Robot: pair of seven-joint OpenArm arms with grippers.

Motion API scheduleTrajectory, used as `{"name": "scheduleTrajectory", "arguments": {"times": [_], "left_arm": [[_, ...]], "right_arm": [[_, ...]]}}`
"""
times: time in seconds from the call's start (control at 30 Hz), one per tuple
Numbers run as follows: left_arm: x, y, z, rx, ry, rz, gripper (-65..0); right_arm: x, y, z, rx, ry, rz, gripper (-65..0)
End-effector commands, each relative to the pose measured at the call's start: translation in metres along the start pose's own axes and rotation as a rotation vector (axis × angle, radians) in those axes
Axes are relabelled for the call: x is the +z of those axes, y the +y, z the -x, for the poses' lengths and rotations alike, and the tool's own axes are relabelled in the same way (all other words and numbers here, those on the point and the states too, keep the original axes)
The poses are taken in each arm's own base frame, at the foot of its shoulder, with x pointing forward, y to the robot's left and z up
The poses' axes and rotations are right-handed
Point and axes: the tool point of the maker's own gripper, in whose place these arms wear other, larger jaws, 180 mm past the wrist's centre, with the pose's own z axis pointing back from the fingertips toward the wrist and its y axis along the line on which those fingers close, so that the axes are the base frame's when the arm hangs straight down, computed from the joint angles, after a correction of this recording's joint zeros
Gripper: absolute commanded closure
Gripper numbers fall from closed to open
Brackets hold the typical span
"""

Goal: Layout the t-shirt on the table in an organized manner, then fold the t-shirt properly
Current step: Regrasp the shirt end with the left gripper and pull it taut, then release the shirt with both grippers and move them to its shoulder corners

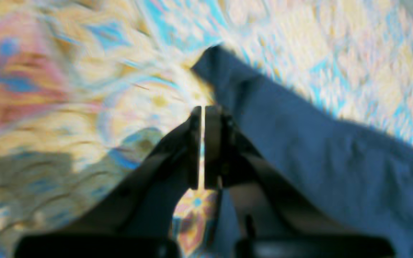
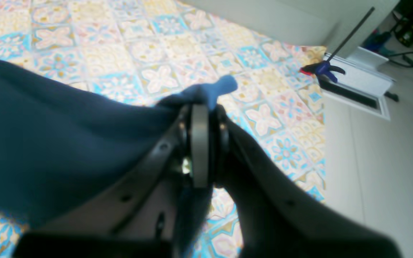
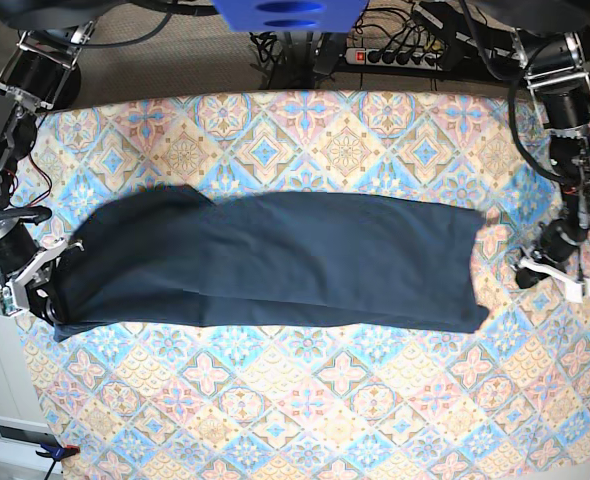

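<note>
The dark navy cloth t-shirt (image 3: 275, 262) lies spread on the tiled-cloth tabletop (image 3: 305, 420), right fingers (image 2: 200, 143) clamping its edge, left fingers (image 1: 195, 147) together and empty.

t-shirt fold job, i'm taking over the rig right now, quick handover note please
Right pincer: shut on the t-shirt, pinching a bunched bit at its end.
Left pincer: shut, holding nothing, beside the shirt's other end.
T-shirt: lies as a long band across the table, apparently already doubled over lengthwise.
Done: shirt laid out, seemingly one lengthwise fold.
Left: smooth the bunched end at the right pincer, fold the band crosswise.
</note>
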Motion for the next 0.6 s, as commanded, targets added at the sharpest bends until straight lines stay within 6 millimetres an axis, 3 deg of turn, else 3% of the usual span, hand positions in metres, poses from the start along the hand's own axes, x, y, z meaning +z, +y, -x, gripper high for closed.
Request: {"name": "scheduleTrajectory", "arguments": {"times": [0.0, 0.1, 0.17, 0.27, 0.47, 0.57], "left_arm": [[0.003, -0.004, -0.022, -0.033, -0.056, 0.007, -0.2], [0.001, -0.013, -0.018, -0.054, -0.049, 0.018, -0.2], [0.010, -0.018, -0.004, -0.091, -0.005, 0.026, -0.2], [0.029, -0.045, 0.008, -0.189, 0.027, 0.074, -1.0], [0.048, -0.075, 0.042, -0.270, 0.097, 0.134, -14.6], [0.047, -0.084, 0.061, -0.288, 0.154, 0.160, -16.5]], "right_arm": [[0.004, -0.005, -0.018, 0.017, -0.058, 0.003, 0.0], [0.004, -0.004, -0.016, 0.015, -0.053, 0.001, 0.0], [0.005, -0.002, -0.011, 0.012, -0.043, -0.002, 0.0], [0.006, -0.001, -0.009, 0.010, -0.039, -0.004, 0.0], [0.006, -0.001, -0.008, 0.010, -0.036, -0.004, 0.0], [0.005, -0.001, -0.008, 0.011, -0.035, -0.006, 0.0]]}}
